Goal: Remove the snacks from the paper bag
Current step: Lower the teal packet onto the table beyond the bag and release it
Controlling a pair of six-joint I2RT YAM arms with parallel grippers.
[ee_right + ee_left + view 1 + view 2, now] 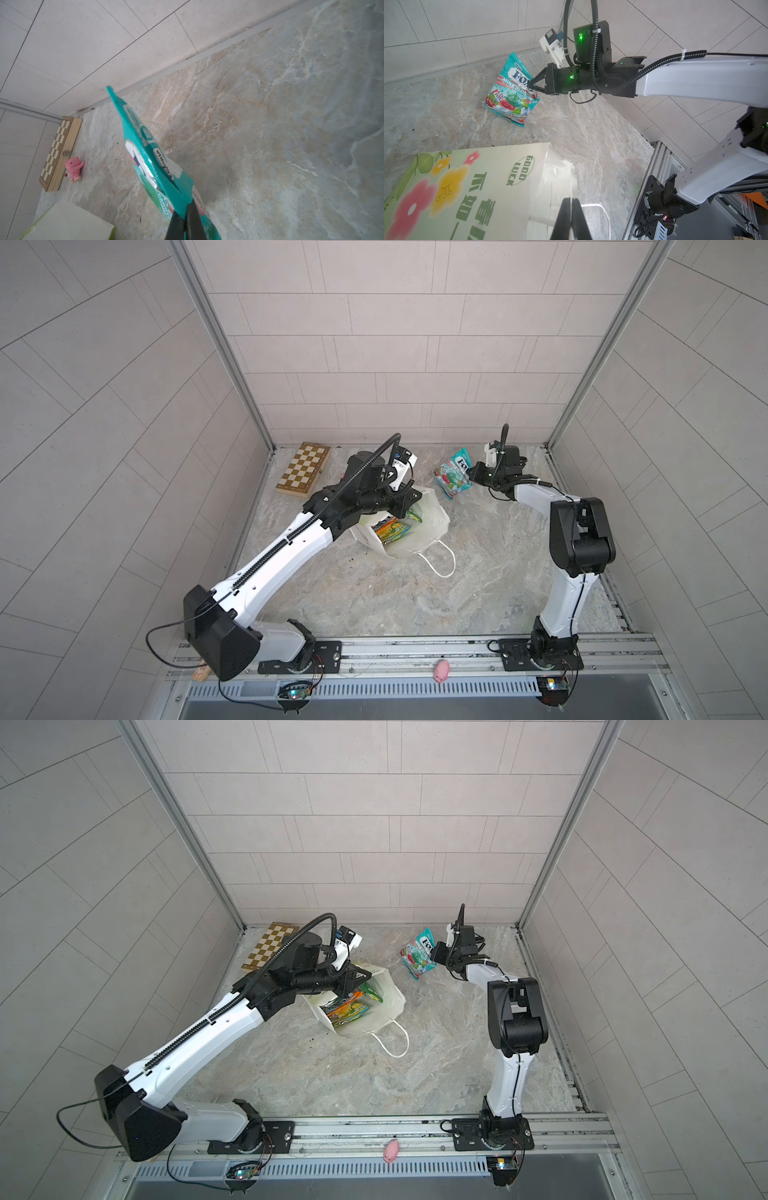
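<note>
The white paper bag (pixel 434 526) (pixel 388 1004) stands open left of the table's middle, its flowered green side panel (pixel 471 187) close in the left wrist view. Yellow-green and orange snacks (pixel 390 531) (pixel 347 1009) lie inside it. My left gripper (pixel 405 504) (pixel 356 982) (pixel 572 200) is shut on the thin white rim of the bag. My right gripper (pixel 471 477) (pixel 435 957) (pixel 530 84) (pixel 186 207) is shut on the edge of a teal snack packet (pixel 451 475) (pixel 417 955) (pixel 510 91) (pixel 149 160), held tilted at the back of the table, right of the bag. Whether its lower corner touches the table I cannot tell.
A wooden chessboard box (pixel 304 468) (pixel 270 946) (pixel 60 153) lies at the back left, a pink pig toy (pixel 73 167) beside it. Another pink pig (pixel 441 670) (pixel 391 1150) sits on the front rail. The bag's cord handle (pixel 440 564) trails toward the front.
</note>
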